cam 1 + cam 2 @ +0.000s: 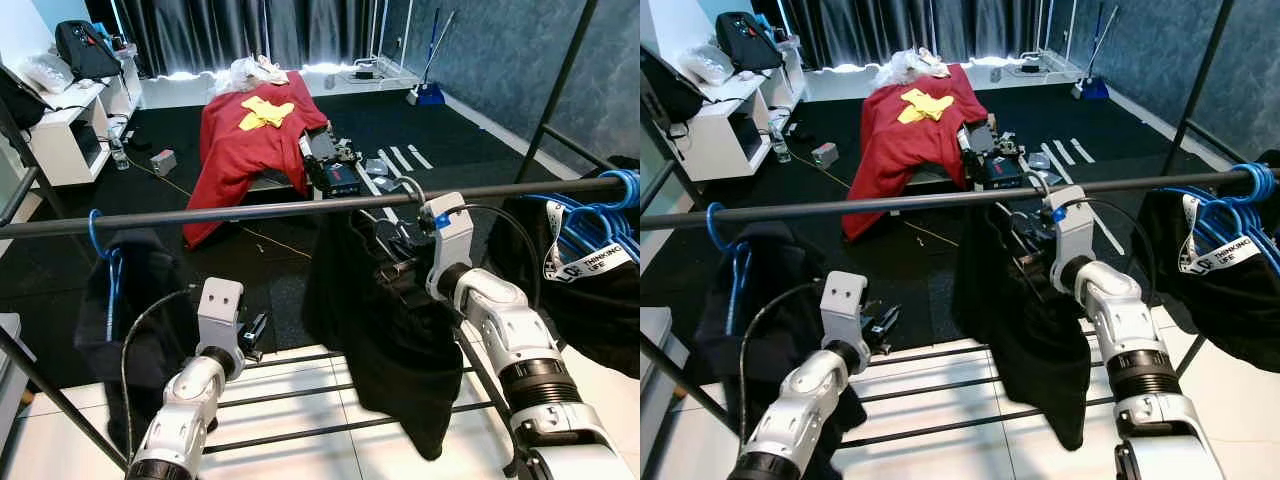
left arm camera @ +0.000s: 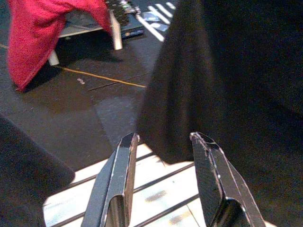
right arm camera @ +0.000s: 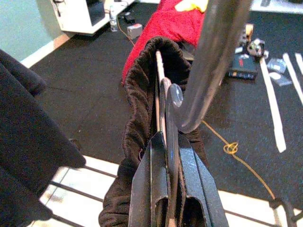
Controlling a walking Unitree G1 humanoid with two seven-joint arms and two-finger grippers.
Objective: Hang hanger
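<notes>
Your left gripper (image 2: 161, 175) hovers spread and empty, low and near, under the long dark metal rail (image 1: 200, 214). Your right gripper (image 3: 166, 156) pinches the grey hanger (image 3: 163, 101) draped with a black garment (image 1: 395, 360), hook at the rail. Far right, blue hangers (image 1: 590, 225); a tag (image 1: 600, 258) reads "THINKING LIFE".

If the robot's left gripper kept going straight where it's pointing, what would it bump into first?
Probably the hanging black garment. The left gripper has its fingers open and points at the garment's lower edge, with bare floor just beside it. Depth is hard to judge, so it might only skim past.
</notes>
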